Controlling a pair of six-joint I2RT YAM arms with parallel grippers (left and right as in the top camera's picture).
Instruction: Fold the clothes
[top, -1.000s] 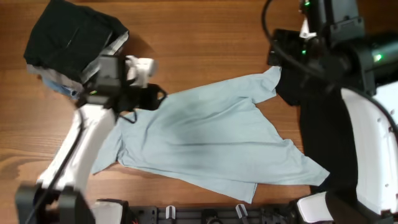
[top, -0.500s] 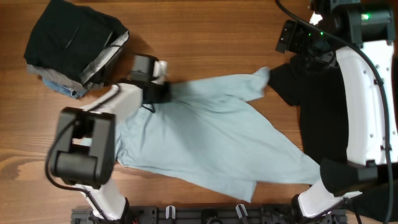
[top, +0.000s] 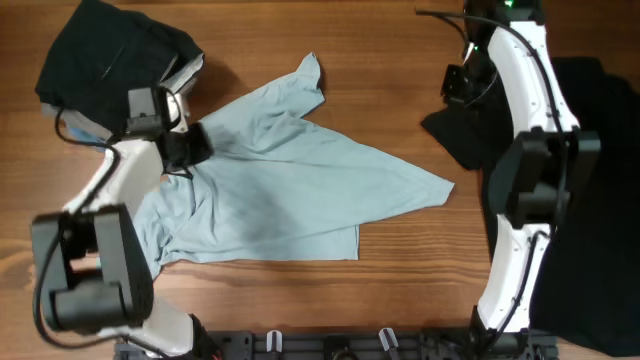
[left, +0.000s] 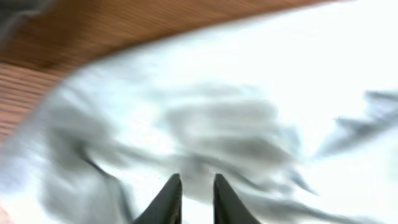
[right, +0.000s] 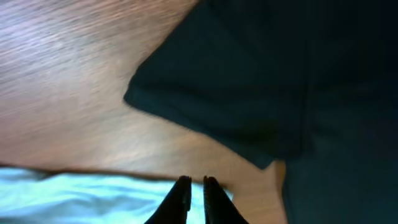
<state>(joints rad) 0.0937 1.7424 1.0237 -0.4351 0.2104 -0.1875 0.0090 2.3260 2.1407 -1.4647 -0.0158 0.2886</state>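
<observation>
We see L arm (top: 125, 190) bent, left gripper (left: 193, 182) low on tee (top: 290, 190), jaws near-shut, grip unclear. R arm (top: 530, 90) stretched fwd, right gripper (right: 194, 182) pinched closed, empty, beside black garment (right: 249, 81).

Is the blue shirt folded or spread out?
Spread out: the blue shirt lies loose and wrinkled across the table with no tidy fold.

I have my left arm (top: 118, 190) bent up along its own side, left gripper (top: 198, 146) low and pointing inward, its fingers (left: 166, 198) nearly together with a thin gap. My right arm (top: 530, 90) reaches far forward, right gripper (top: 455, 85) hooked inward, fingers (right: 180, 196) almost touching
</observation>
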